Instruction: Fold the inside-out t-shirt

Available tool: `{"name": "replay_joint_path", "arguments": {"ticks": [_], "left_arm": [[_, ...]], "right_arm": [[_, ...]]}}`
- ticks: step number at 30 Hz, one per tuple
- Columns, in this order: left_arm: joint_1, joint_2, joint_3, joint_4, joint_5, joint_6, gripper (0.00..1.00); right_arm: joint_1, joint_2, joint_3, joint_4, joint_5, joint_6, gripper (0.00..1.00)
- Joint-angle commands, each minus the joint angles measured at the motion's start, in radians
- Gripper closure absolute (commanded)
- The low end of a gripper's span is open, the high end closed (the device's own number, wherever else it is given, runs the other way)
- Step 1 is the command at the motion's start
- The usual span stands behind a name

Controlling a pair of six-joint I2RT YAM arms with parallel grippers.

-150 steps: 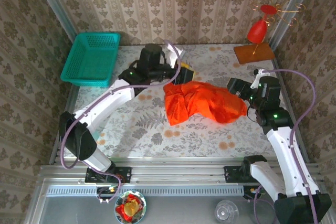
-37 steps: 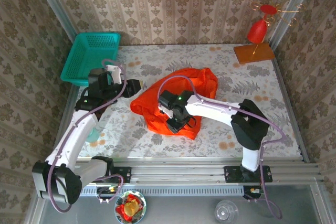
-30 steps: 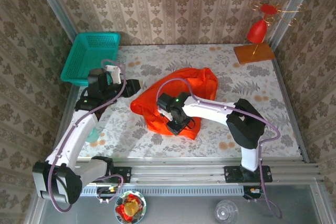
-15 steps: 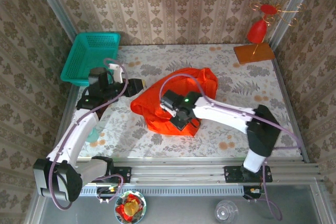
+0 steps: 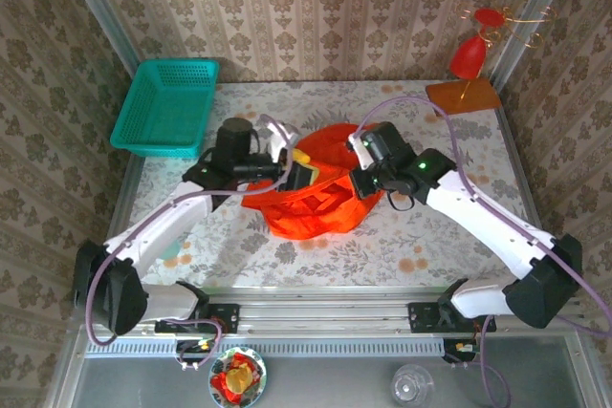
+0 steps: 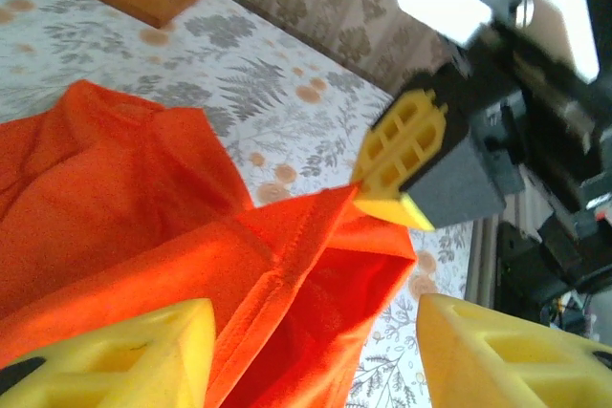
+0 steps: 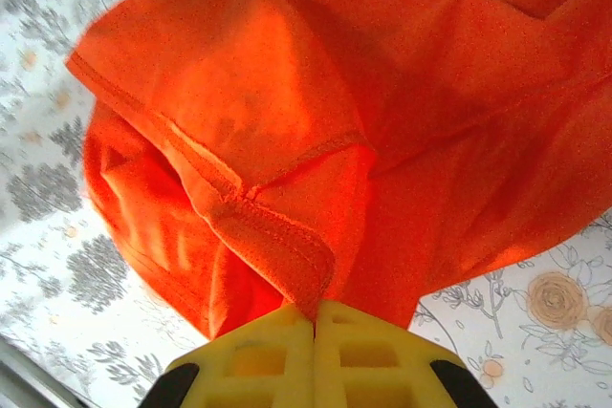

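At mid-table — orange t-shirt [image 5: 311, 219] hem within right gripper [image 7: 314, 320]

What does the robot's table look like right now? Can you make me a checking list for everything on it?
Surface: floral-patterned table, no spills seen.
Job's things: orange t-shirt bunched in the middle, seams showing, not yet folded.
Clutter: teal basket at the far left corner; red ornament on a wooden base at the far right corner.
Grippers: right claw shut on the shirt's hem, holding it up; left claw open, its fingers either side of that hem.
Cables: purple cables, one looping along each arm.
Surroundings: wallpapered walls on three sides; metal rail at the near edge.
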Motion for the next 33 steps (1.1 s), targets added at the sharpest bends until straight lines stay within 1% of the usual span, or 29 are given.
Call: {"name": "replay_joint_path", "arguments": {"ticks": [1, 2, 6, 9, 13, 16, 19, 22, 25, 30, 33], "left_arm": [[-0.060, 0.044, 0.046, -0.061, -0.090, 0.136, 0.39], [-0.077, 0.055, 0.046, -0.055, -0.140, 0.140, 0.37], [-0.134, 0.097, 0.043, -0.025, -0.253, 0.148, 0.31], [-0.172, 0.133, 0.047, -0.012, -0.387, 0.162, 0.30], [-0.205, 0.200, 0.073, -0.020, -0.522, 0.199, 0.29], [-0.206, 0.247, 0.096, -0.038, -0.603, 0.195, 0.31], [-0.198, 0.272, 0.128, -0.087, -0.680, 0.205, 0.39], [-0.175, 0.258, 0.111, -0.093, -0.691, 0.208, 0.50], [-0.139, 0.227, 0.072, -0.090, -0.652, 0.204, 0.60], [-0.082, 0.184, 0.003, -0.082, -0.603, 0.188, 0.70], [-0.052, 0.174, -0.030, -0.090, -0.592, 0.184, 0.74]], "right_arm": [[-0.038, -0.039, -0.002, 0.054, -0.104, 0.052, 0.98], [-0.045, -0.043, -0.001, 0.060, -0.117, 0.062, 0.98], [-0.067, -0.063, 0.010, 0.083, -0.166, 0.082, 0.97], [-0.076, -0.073, 0.019, 0.084, -0.183, 0.090, 0.97], [-0.091, -0.100, 0.026, 0.089, -0.195, 0.099, 0.97], [-0.114, -0.126, 0.026, 0.080, -0.183, 0.094, 0.97], [-0.159, -0.151, 0.023, 0.049, -0.159, 0.081, 0.97], [-0.231, -0.189, 0.015, 0.020, -0.149, 0.075, 0.98], [-0.324, -0.226, -0.006, 0.007, -0.166, 0.075, 0.98], [-0.462, -0.266, -0.022, -0.026, -0.204, 0.084, 0.98], [-0.507, -0.292, -0.029, -0.023, -0.225, 0.084, 0.98]]}}
